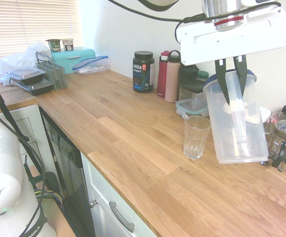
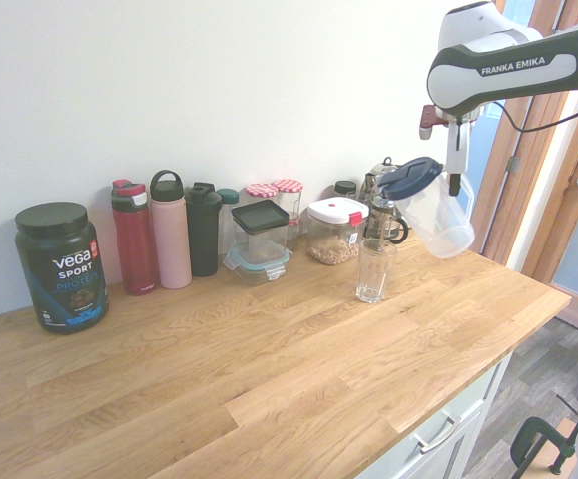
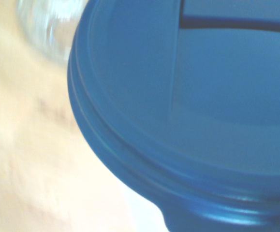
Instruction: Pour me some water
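Take the clear glass (image 1: 196, 138) as the middle of a clock in the first exterior view. Going left to right, can find cloudy plastic bags (image 1: 15, 65) at ten o'clock, too crumpled to see into. At twelve, can only partly see the food tubs (image 1: 192, 104), mixed up with a dark bottle (image 2: 204, 230). At two, can hardly tell what is inside the pitcher (image 1: 236, 126); cannot tell if there is water. Behind it, can see just bits of the white-lidded box (image 2: 337, 230). In the wrist view, can see a big part of the round blue lid (image 3: 178, 96), cut off, with a blurry bit of the glass.

See smooth, stripy wood on the counter (image 1: 118, 128). See tall, clear, ridged sides on the glass, standing upright. See thin, milky plastic on the pitcher, leaning just beside the glass at two o'clock, held up by its handle. Pinching that handle with the gripper (image 1: 234, 94), one dark finger on each side.

Around the glass, see black food boxes (image 1: 31, 81) and a blue-green bin (image 1: 73, 59) at ten. At eleven, find the black powder tub (image 1: 143, 72), then the red bottle (image 1: 162, 75) and pink bottle (image 1: 172, 79). At three, see the coffee press (image 1: 285, 138), close behind the pitcher.
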You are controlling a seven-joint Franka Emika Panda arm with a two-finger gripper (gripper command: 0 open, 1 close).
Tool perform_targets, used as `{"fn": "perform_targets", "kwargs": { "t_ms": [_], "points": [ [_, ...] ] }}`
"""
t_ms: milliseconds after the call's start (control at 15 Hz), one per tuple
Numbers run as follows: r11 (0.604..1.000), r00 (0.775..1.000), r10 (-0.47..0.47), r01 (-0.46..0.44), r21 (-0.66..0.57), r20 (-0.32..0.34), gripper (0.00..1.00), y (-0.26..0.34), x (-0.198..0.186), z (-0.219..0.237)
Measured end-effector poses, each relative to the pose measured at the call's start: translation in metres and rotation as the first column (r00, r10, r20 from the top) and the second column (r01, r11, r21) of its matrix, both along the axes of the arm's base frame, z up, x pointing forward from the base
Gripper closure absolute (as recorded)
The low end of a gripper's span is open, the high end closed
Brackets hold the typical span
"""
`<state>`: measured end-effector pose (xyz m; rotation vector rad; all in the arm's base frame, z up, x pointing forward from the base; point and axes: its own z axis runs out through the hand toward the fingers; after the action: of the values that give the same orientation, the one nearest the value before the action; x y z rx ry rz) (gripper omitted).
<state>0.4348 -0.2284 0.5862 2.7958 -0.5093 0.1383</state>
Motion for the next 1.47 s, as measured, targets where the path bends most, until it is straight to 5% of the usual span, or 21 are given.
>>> {"fn": "perform_targets", "kwargs": {
  "t_ms": [200, 400, 1000, 1267, 1467],
  "points": [
    [0.989, 0.986, -0.145, 0.142, 0.045, 0.086, 1.0, -0.019, -0.006, -0.012],
    [0.956, 0.944, -0.291, 0.281, 0.086, 0.154, 1.0, -0.032, -0.027, -0.03],
    [0.816, 0.717, -0.578, 0.503, 0.284, 0.39, 1.0, 0.015, -0.102, -0.044],
    [0.821, 0.726, -0.569, 0.475, 0.317, 0.387, 1.0, 0.07, -0.148, -0.047],
    [0.835, 0.753, -0.542, 0.434, 0.336, 0.374, 1.0, 0.112, -0.186, -0.018]
  ]
}}
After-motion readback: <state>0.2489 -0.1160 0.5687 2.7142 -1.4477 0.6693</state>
